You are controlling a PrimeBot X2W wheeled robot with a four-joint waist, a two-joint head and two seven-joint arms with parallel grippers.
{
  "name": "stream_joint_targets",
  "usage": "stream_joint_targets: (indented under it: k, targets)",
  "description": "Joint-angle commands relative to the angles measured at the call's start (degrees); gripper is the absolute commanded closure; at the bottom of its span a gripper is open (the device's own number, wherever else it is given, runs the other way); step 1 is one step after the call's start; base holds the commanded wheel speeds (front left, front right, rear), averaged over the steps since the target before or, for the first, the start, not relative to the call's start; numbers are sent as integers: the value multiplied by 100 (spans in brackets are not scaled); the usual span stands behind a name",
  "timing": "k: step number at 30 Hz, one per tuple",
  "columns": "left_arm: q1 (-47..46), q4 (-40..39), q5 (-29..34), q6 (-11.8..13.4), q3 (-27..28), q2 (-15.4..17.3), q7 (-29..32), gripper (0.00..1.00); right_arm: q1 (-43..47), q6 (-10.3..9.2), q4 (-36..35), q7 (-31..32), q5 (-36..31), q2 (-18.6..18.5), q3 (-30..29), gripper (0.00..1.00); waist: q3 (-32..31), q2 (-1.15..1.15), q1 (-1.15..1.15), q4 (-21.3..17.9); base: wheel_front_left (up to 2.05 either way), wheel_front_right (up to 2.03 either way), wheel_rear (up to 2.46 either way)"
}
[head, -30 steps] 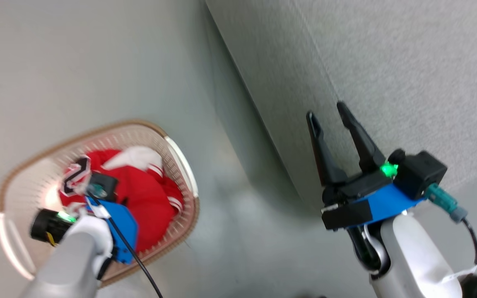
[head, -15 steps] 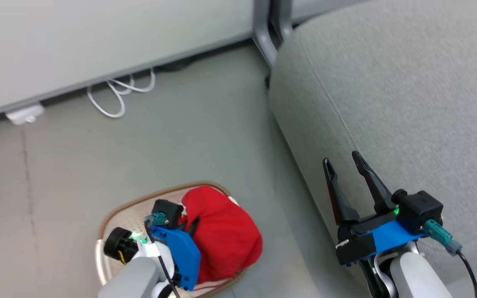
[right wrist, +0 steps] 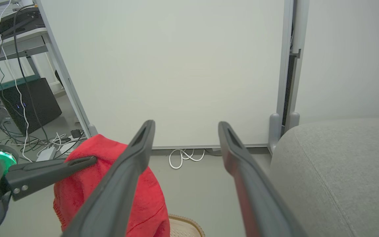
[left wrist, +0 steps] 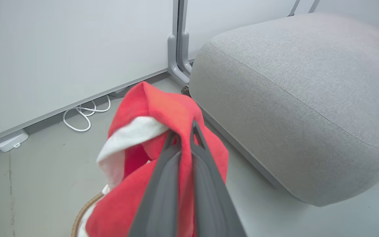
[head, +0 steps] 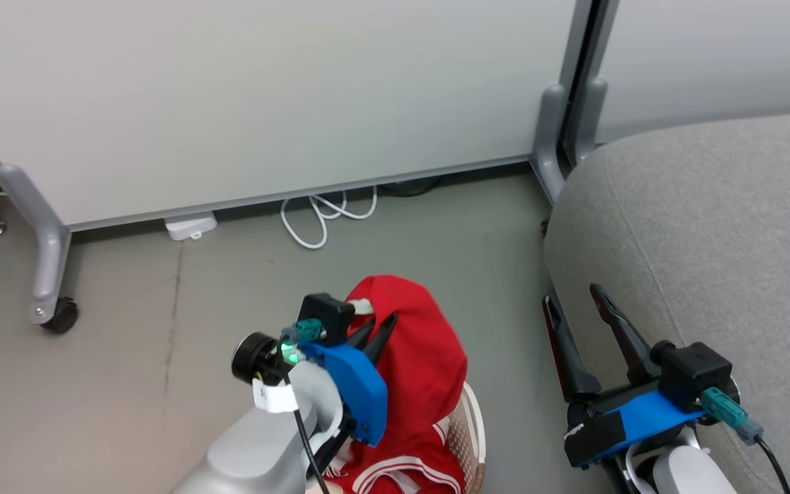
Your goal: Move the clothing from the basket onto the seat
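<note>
Moved since earlier: red fabric garment (head: 422,343) with white trim, bunched down in the cream-white perforated plastic basket (head: 472,425) a second ago, now hangs raised above its rim. The head camera has also swung upward, so much of the shift in that view is its own.
Left gripper (head: 378,328): long dark fingers pinched tight on a fold of the garment, cloth draped down both sides of them. It sits left of the seat, apart from it.
Right gripper (head: 573,296): jaws spread wide with nothing between them, close against the seat's near side. Whether it touches cannot be told.
Seat (head: 710,226): large light-grey upholstered fabric cushion with rounded edges and a stitched seam. No red cloth lies on the part in view.
Clothing: the held garment hangs left of the seat, not yet over it. White-striped red cloth (head: 402,473) shows at the basket's mouth; same piece or a second one, cannot tell.
Basket: on the grey floor (head: 127,384), left of the seat and apart from it.
Step in hand: judged to be the carry, with the lift out of the basket about done.
Next move calls for: enough height for the trailing cloth to clear the seat's edge, a swing right over the seat top, then letting go.
</note>
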Motion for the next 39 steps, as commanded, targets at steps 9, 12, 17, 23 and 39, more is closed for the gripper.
stream_joint_targets:
  k: [9,12,17,23,39]
  targets:
    - [-678,-50,-296,-5,-287,-173,-142,100,230,1,-47,127,-23,-18,19,0,-302,-1,1,289,0,0,0]
    - [-844,-79,-410,-5,-388,-220,-148,100,245,1,-71,167,-40,-18,40,0,-343,-1,1,319,0,0,0]
    - [-1111,-176,-571,-5,-619,-247,-86,100,290,1,-103,207,-30,-18,60,0,-393,-1,1,339,0,0,0]
    - [-1332,-501,-895,-5,-915,-247,-27,100,325,1,-95,250,-2,-18,143,0,-423,-1,1,336,0,0,0]
    - [-1562,-624,-1420,152,-1523,-251,-81,100,384,1,-100,336,-34,-18,202,0,-405,-1,1,234,0,0,0]
